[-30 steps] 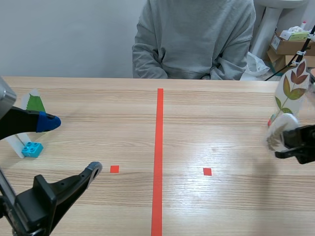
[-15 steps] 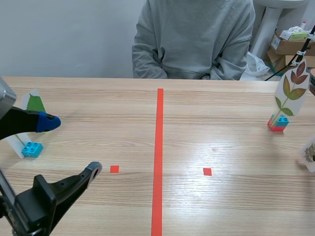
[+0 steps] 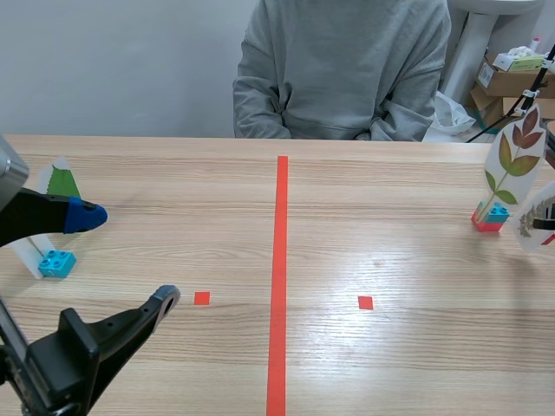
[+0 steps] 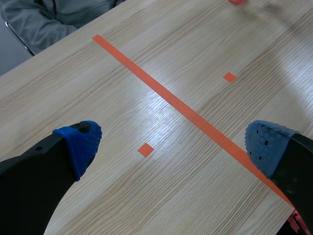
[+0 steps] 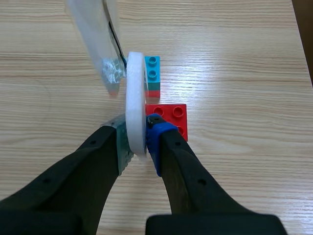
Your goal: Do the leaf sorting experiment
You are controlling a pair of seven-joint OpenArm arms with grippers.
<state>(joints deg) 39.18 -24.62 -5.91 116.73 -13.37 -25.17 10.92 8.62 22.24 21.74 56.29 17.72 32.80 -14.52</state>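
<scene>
The right pincer (image 5: 137,142) is clamped on a white card (image 5: 135,93), which it holds upright and edge-on at the worktop's (image 3: 364,225) three o'clock. Close by at its eleven o'clock lies a red brick (image 5: 168,113), with a blue brick (image 5: 152,71) beyond it, and a leaf card (image 3: 518,152) stands on them. The left pincer (image 4: 173,147) gapes wide with nothing in it, over the worktop at eight o'clock. At nine o'clock a green card (image 3: 61,180) stands beside a second blue brick (image 3: 56,263). A person (image 3: 342,65) sits at twelve o'clock.
</scene>
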